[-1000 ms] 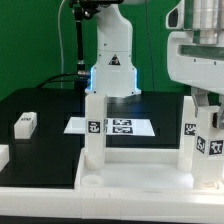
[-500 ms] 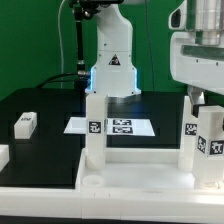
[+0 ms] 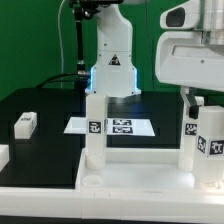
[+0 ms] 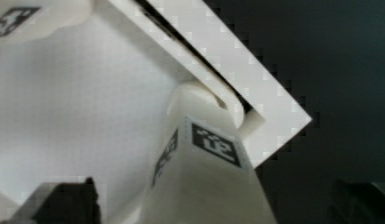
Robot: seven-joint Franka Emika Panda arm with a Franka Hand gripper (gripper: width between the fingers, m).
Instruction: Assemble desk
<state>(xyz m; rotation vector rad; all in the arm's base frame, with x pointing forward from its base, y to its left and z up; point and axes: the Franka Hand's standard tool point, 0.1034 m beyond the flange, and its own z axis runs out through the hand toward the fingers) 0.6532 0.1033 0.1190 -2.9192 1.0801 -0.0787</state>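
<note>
Desk leg (image 3: 211, 150) upright in panel (image 3: 130, 185), near right; gripper (image 3: 203, 100) just above, spread wide, gripping nothing.

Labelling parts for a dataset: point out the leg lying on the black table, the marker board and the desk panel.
lying leg (image 3: 25, 123), exterior view, top face.
marker board (image 3: 130, 126), exterior view, printed middle.
desk panel (image 3: 140, 176), exterior view, bare top surface.

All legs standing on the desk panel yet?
No: one tagged leg lies on the black table at the exterior view's left, apart from the panel.
</note>
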